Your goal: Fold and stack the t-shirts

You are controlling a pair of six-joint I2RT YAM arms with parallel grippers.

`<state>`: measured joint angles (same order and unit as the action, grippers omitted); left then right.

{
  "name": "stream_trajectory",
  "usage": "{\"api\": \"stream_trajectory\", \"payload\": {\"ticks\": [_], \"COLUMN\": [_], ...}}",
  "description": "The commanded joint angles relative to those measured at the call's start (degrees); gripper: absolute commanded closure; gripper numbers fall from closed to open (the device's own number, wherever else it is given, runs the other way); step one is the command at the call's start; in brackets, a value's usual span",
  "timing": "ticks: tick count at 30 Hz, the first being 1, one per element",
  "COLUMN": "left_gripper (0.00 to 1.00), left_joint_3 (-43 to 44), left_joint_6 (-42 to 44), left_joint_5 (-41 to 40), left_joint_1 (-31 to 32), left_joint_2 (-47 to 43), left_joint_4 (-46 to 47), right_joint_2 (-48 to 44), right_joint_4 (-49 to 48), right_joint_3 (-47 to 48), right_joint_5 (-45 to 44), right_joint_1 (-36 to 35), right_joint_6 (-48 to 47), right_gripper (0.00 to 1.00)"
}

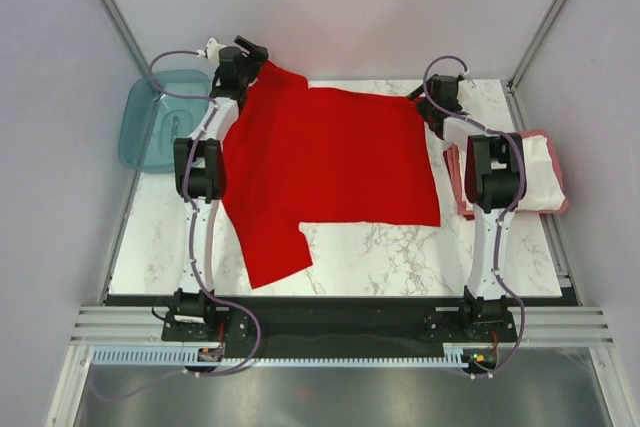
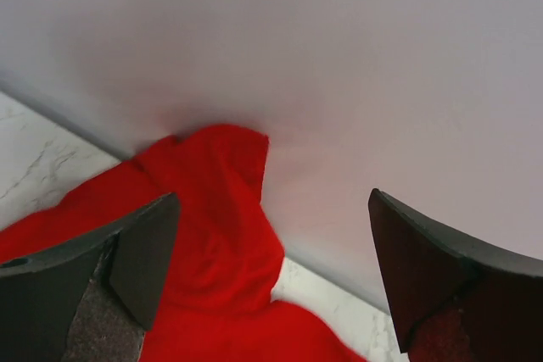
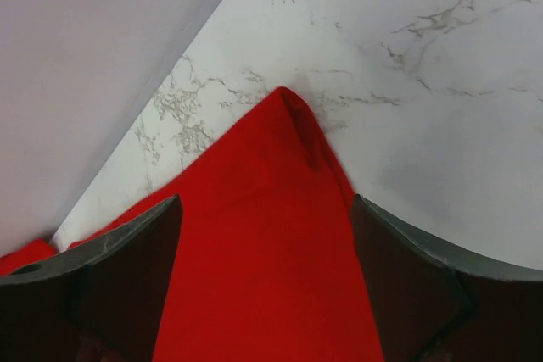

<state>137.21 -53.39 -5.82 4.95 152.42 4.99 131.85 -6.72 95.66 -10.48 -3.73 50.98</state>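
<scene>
A bright red t-shirt (image 1: pixel 330 162) lies spread flat on the marble table (image 1: pixel 400 252), one sleeve pointing toward the near edge. My left gripper (image 1: pixel 253 52) hovers open over the shirt's far left sleeve (image 2: pixel 212 243), which is bunched against the back wall; nothing sits between its fingers (image 2: pixel 144 252). My right gripper (image 1: pixel 425 97) stands open above the shirt's far right corner (image 3: pixel 271 235), its jaws apart on either side of the cloth. At the right edge a folded white t-shirt (image 1: pixel 545 182) rests on a folded pinkish-red t-shirt (image 1: pixel 461 185).
A translucent teal tub (image 1: pixel 160 122) sits on the table's far left corner. Grey walls close in the back and both sides. Bare marble shows along the near edge, right of the hanging sleeve.
</scene>
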Motion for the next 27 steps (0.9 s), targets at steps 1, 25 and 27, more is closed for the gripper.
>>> {"api": "stream_trajectory", "payload": {"ticks": [1,25,27], "left_gripper": [0.0,0.07,0.14], "left_joint_3": [-6.5,-77.5,-82.1], "left_joint_6": [4.1,-0.4,-2.3], "left_joint_5": [0.7,1.2,2.4], "left_joint_1": [0.4,4.7,5.0], "left_joint_2": [-10.3,-80.7,-84.6], "left_joint_4": [2.7,-26.6,-30.7], "right_joint_2": [-5.2,-49.5,-51.3], "right_joint_4": [-0.3,17.3,20.1], "right_joint_3": [-1.6,-48.3,-49.5], "right_joint_5": [1.3,-3.4,-3.6], "right_joint_1": [-0.2,-4.2,-4.3], "right_joint_6": [-3.3,-10.7,-11.4], "right_gripper": [0.12,0.37,0.4]}}
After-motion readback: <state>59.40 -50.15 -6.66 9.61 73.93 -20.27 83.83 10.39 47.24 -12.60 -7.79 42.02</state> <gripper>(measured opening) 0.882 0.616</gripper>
